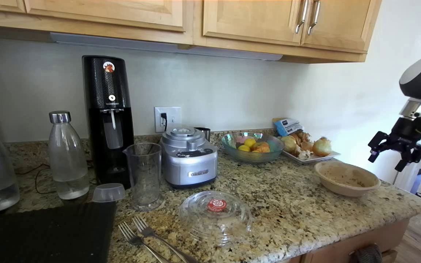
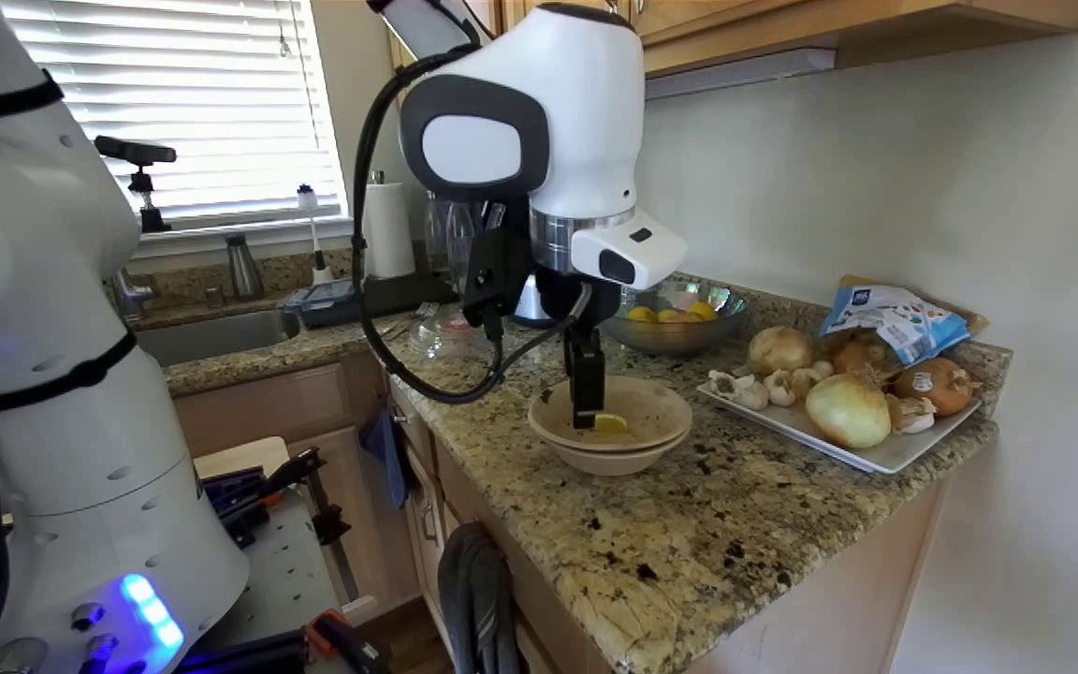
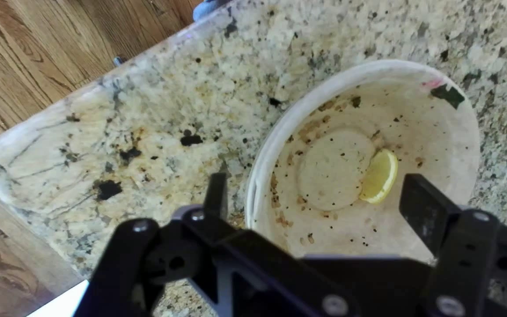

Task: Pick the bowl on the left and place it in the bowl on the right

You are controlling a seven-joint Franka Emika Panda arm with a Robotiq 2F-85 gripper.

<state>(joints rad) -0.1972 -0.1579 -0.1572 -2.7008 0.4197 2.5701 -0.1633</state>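
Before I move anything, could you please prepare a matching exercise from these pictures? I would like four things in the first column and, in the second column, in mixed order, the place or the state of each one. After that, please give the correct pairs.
Column 1
1. lemon wedge
2. gripper
3. two forks
4. onions

Column 2
A. beside the black mat
B. open
C. on the white plate
D. inside the upper bowl, the one nested in another

Right pairs: 1-D; 2-B; 3-A; 4-C
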